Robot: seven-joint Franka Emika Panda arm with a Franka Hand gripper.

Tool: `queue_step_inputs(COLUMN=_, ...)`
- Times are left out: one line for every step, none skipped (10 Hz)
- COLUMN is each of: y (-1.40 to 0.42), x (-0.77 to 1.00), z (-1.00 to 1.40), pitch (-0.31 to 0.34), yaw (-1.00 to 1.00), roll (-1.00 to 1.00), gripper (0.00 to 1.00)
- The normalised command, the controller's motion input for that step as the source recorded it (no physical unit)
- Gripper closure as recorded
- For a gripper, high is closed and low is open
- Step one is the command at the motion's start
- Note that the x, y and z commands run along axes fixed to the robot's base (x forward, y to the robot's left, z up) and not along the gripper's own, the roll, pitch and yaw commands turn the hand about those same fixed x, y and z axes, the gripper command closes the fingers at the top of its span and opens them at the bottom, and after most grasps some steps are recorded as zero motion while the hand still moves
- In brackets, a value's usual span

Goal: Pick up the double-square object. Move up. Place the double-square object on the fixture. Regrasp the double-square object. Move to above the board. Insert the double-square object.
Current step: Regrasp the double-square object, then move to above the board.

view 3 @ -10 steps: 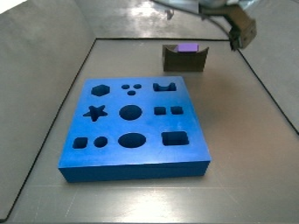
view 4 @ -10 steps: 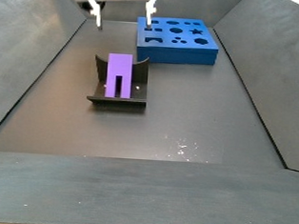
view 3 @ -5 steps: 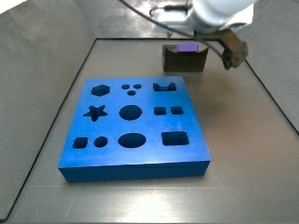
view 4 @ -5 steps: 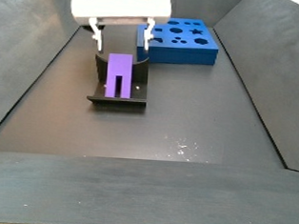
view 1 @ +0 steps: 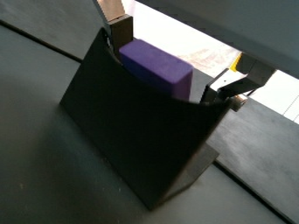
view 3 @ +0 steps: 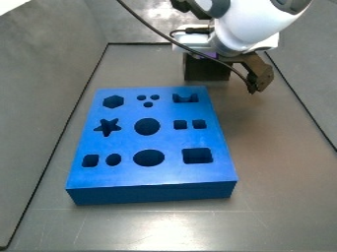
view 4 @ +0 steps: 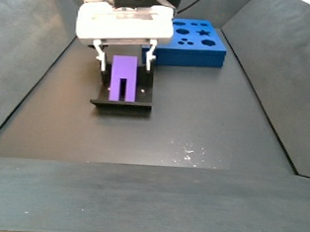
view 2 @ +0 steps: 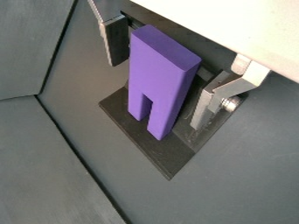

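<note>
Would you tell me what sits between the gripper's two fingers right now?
The double-square object, resting in the fixture, lies between the fingers of the gripper. Both wrist views show gaps on either side, so the jaws are not closed on it.

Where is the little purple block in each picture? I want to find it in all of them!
Wrist view: the purple block sits atop the dark fixture, between the claw fingers.
Wrist view: the block leans in the fixture, between the fingers.
Side view: hidden behind the claw.
Side view: the block lies in the fixture, under the claw.
Shared landmark: the fixture.
</note>
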Motion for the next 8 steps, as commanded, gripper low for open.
queue_step_inputs(y=-0.01, x=0.02, z=-0.17, pitch=0.030, yaw=0.03, roll=0.06, gripper=0.00)
queue_step_inputs(y=0.00, x=0.00, z=0.00, pitch=0.000, yaw=0.00, roll=0.00, gripper=1.00)
queue_step_inputs(y=-0.38, x=0.09, z=1.00, pitch=-0.085, yaw=-0.26, roll=-0.08, gripper=1.00)
queue_step_inputs(y=-0.38, x=0.08, z=1.00, pitch=-0.073, yaw=-0.26, roll=-0.08, gripper=1.00)
queue_step_inputs(y=-0.34, x=0.07, z=1.00, pitch=0.008, yaw=-0.23, roll=-0.05, gripper=1.00)
queue_step_inputs(y=-0.32, x=0.06, z=1.00, pitch=0.066, yaw=-0.20, roll=-0.04, gripper=1.00)
queue_step_inputs(y=-0.31, x=0.05, z=1.00, pitch=0.107, yaw=-0.18, roll=-0.03, gripper=1.00)
queue_step_inputs(y=-0.29, x=0.05, z=1.00, pitch=0.172, yaw=-0.12, roll=-0.02, gripper=1.00)
